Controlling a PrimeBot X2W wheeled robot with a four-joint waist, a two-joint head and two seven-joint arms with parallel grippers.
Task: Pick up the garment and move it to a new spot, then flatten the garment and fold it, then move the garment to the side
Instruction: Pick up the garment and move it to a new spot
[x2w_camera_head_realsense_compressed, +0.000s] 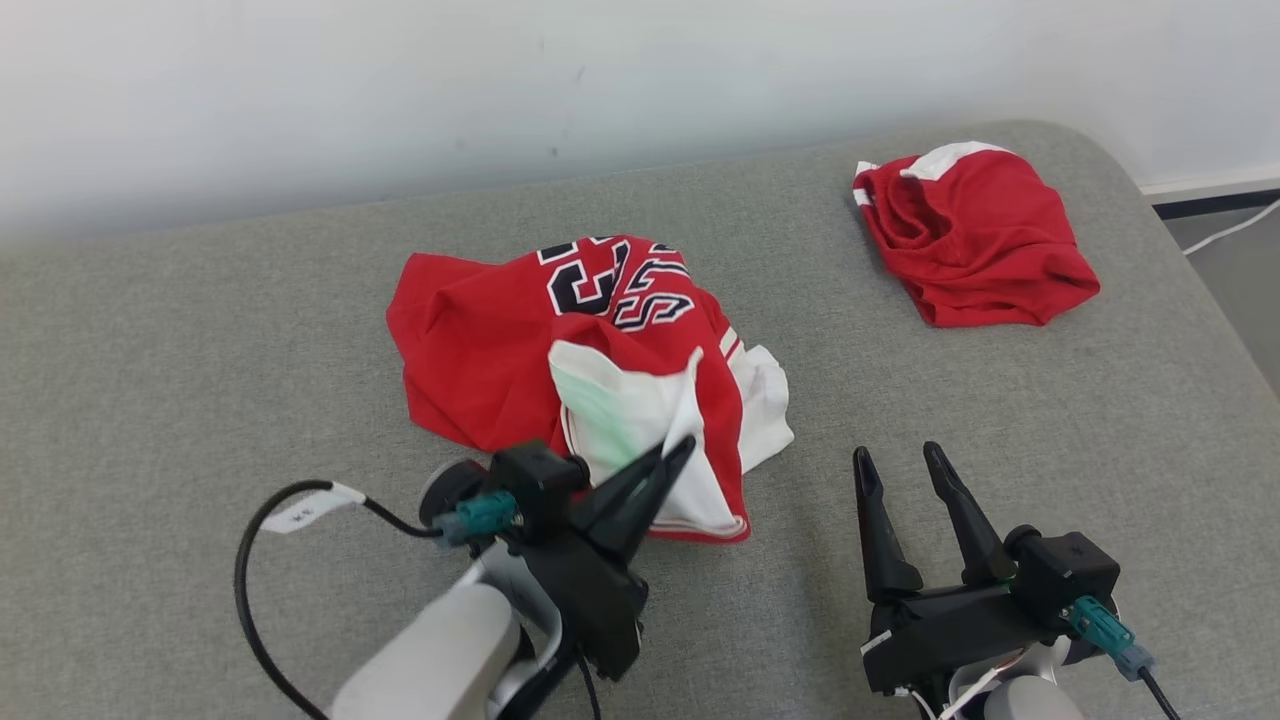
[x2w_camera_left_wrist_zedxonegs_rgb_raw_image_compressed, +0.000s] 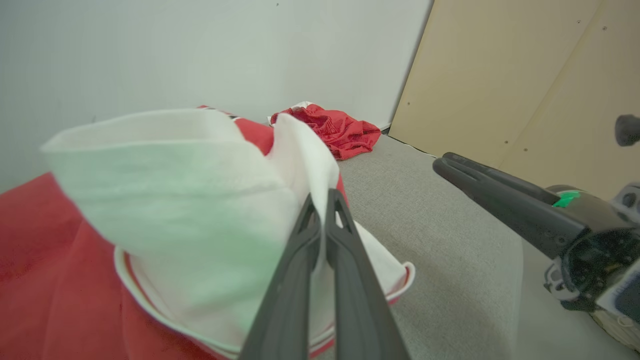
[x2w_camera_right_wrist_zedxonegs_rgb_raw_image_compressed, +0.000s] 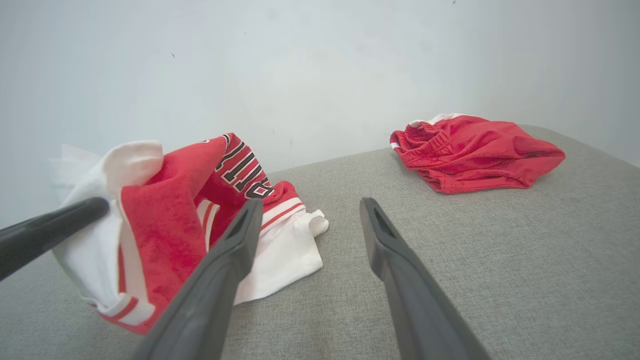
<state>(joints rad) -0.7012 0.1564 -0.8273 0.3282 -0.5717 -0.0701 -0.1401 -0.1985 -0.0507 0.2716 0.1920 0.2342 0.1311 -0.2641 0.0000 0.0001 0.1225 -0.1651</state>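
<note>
A crumpled red jersey (x2w_camera_head_realsense_compressed: 480, 340) with black-and-white lettering and a white inside lies mid-surface on the grey padded top; it is also the red-and-white heap (x2w_camera_right_wrist_zedxonegs_rgb_raw_image_compressed: 165, 225) in the right wrist view. My left gripper (x2w_camera_head_realsense_compressed: 680, 448) is shut on a raised fold of its white fabric (x2w_camera_left_wrist_zedxonegs_rgb_raw_image_compressed: 200, 200), lifting that edge above the surface. My right gripper (x2w_camera_head_realsense_compressed: 895, 458) stands open to the right of the jersey, apart from it, with nothing between its fingers (x2w_camera_right_wrist_zedxonegs_rgb_raw_image_compressed: 235, 240). From the left wrist view, the right gripper's dark fingers (x2w_camera_left_wrist_zedxonegs_rgb_raw_image_compressed: 480, 175) point in from the right.
A second red garment (x2w_camera_head_realsense_compressed: 975, 240) with a white band lies bunched at the far right of the grey surface (x2w_camera_head_realsense_compressed: 200, 400). A white wall runs behind. The surface's rounded right edge (x2w_camera_head_realsense_compressed: 1215, 290) drops to floor. A tan panel (x2w_camera_left_wrist_zedxonegs_rgb_raw_image_compressed: 525, 75) stands beyond.
</note>
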